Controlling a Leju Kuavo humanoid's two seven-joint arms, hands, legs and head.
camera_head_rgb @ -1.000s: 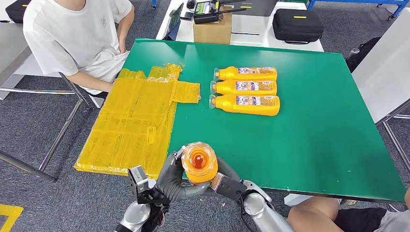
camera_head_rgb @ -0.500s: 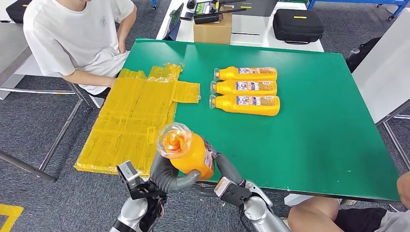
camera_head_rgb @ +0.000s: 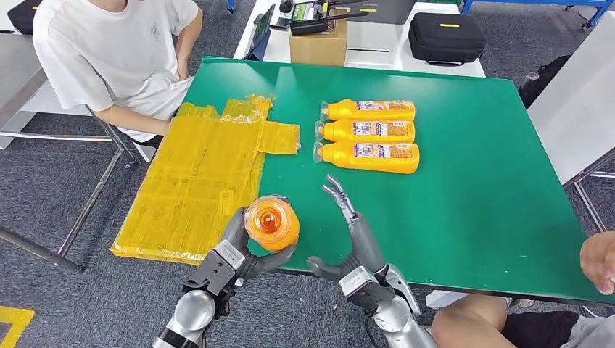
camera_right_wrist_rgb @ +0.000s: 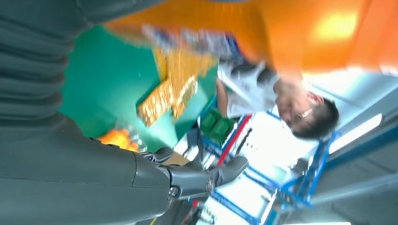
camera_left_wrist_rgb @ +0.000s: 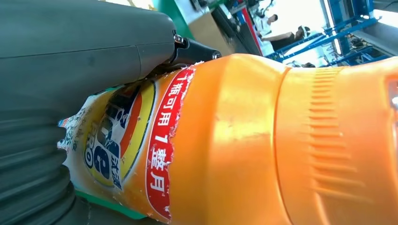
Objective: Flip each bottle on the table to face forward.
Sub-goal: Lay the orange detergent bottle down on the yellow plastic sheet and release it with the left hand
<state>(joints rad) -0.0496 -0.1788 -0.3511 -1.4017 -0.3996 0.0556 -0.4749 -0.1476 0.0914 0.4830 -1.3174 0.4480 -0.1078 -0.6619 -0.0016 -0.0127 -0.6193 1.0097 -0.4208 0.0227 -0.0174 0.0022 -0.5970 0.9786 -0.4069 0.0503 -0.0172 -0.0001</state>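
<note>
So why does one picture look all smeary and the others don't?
The right wrist view is blurred: the bottle and the person are smeared, with bright glare behind. The left wrist view is sharp close up, so the bottle's label reads clearly, though the background is washed out. The head view is evenly lit and crisp.
</note>
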